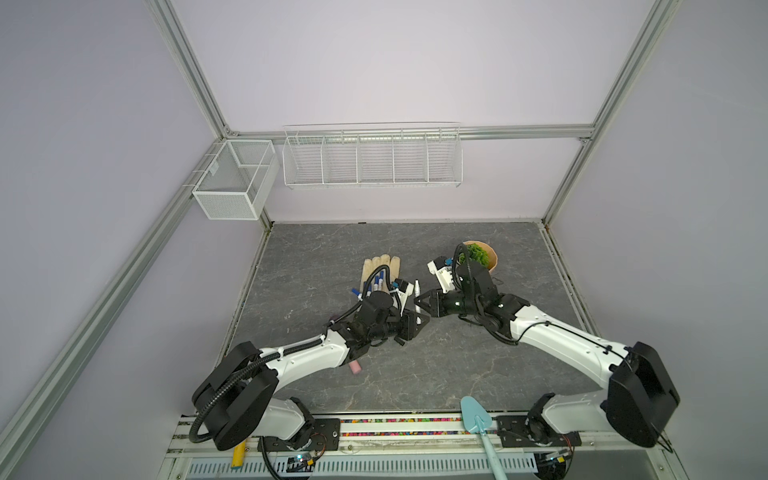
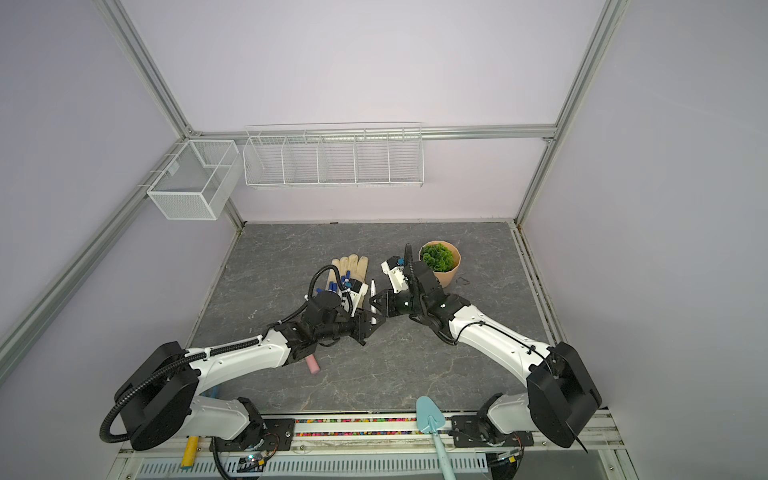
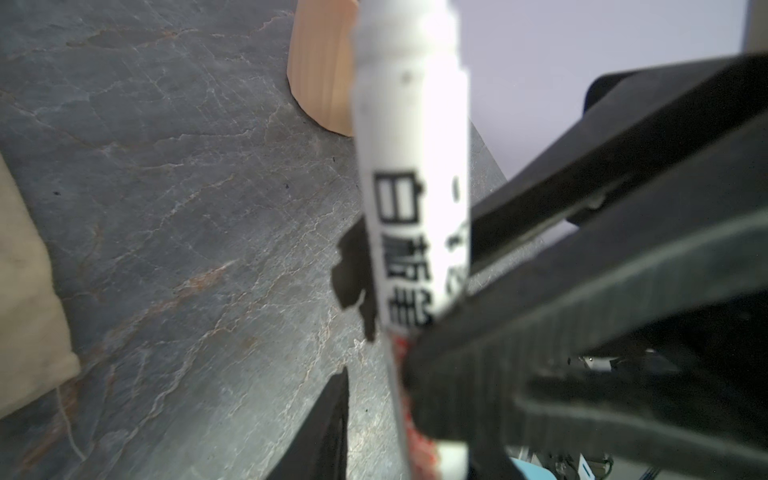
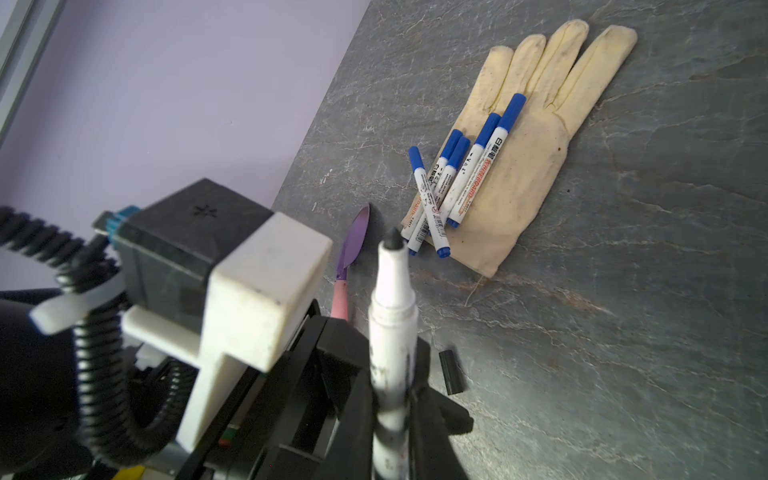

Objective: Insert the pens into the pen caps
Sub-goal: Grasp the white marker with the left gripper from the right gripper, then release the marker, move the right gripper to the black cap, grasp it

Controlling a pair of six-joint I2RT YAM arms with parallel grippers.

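Marker pen [image 4: 392, 324] with the bare black tip is pinched in my right gripper [image 4: 392, 399]. The jaws are pressed tight on the lower barrel and the tip points up. In both top views it stands about mid-table, right where the two grippers meet nose to nose.

My left gripper [image 1: 413, 326] is pushed up against the same pen from the left. Honestly, I can't tell whether its jaws are gripping the barrel or just sitting around it. The left wrist view is one big blurry white barrel with black print, and black gripper bits crowd it.

Black cap [image 4: 451, 371] lies on its side on the grey stone-look table [image 4: 623, 311]. It's just beside the grippers on the near side.

The other five pens [image 4: 453, 183] have their blue caps [image 4: 514, 109] on. They sit in a loose crossed heap, partly on the cuff end of a cream work glove [image 4: 540, 137], left of centre and further back than my left gripper. A purple trowel [image 4: 353, 241] with a pink handle pokes out from under my left arm. A potted plant [image 2: 439, 257] sits far right, behind my right wrist.
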